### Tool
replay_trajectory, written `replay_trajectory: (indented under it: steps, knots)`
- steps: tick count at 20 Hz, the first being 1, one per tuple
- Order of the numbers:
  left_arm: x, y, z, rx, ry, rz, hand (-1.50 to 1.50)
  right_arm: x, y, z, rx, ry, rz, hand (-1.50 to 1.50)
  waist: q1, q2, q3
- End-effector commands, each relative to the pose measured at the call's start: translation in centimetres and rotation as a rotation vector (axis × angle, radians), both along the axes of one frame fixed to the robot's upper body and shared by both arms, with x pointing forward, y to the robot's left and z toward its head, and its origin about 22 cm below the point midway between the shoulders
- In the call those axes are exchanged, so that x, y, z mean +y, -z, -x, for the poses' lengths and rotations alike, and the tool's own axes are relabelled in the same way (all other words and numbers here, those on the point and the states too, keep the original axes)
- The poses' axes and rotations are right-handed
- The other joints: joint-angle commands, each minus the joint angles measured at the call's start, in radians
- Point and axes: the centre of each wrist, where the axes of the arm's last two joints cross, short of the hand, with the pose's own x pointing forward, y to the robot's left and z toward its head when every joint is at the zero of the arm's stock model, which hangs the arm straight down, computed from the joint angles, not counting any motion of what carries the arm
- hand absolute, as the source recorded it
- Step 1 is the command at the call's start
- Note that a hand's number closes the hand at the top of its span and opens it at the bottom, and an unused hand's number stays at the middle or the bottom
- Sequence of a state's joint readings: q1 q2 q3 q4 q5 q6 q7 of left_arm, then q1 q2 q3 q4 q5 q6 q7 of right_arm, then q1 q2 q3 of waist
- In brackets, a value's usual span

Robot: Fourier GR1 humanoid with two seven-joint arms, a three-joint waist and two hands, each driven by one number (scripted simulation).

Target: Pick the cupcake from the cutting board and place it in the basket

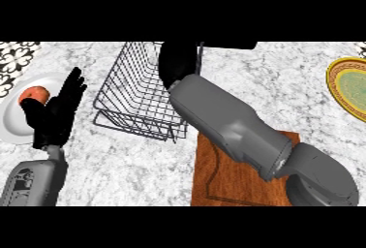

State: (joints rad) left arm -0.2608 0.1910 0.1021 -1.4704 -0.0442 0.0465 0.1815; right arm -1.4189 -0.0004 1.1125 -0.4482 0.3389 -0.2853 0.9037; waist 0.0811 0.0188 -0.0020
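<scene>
The right hand (177,62) hangs over the far right rim of the wire basket (133,104); open or closed cannot be told. The left hand (57,109) rests open at left, with bare counter (132,167) near it.

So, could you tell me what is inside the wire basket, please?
The right hand hangs over the basket's right side, hiding anything beneath it; the rest shows only bare wire.

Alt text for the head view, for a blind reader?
The right hand is over the right rim of the basket, its forearm crossing the cutting board; no cupcake shows. The left hand rests open at left, before a white plate holding a red fruit.
</scene>
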Motion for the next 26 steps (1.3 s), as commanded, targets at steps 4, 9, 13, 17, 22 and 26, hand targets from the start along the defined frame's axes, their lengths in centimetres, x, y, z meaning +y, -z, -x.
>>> replay_trajectory:
  steps: [4, 9, 13, 17, 22, 26]
  knots:
    - [1.0, 0.1, 0.0, -0.005, -0.005, 0.003, 0.0, -1.2, 1.3, -0.6, 0.069, 0.011, 0.003, 1.5, -0.001, 0.004, 0.0]
    - [-1.1, -1.1, -1.0, -0.02, 0.006, 0.008, 0.0, -0.7, 1.4, 0.1, 0.109, 0.035, -0.003, 1.5, 0.015, 0.006, 0.0]
    - [0.4, 0.2, -0.1, -0.001, 0.01, -0.001, 0.0, -1.1, 2.4, 0.2, 0.133, 0.044, -0.028, 1.5, 0.009, 0.004, 0.0]
    - [-1.4, -0.1, -1.3, -0.012, 0.01, 0.006, 0.0, -1.5, 2.6, 0.1, 0.211, 0.102, -0.057, 1.5, 0.0, 0.006, 0.0]
    - [-0.4, 0.6, 0.2, -0.015, -0.003, 0.002, 0.0, -1.7, 1.3, -0.9, 0.247, 0.188, -0.056, 1.5, -0.001, -0.001, 0.001]
    - [-0.7, 0.2, -0.6, -0.002, 0.014, 0.008, 0.0, -1.9, 2.8, -0.2, 0.147, 0.181, -0.157, -1.5, 0.001, 0.003, 0.001]
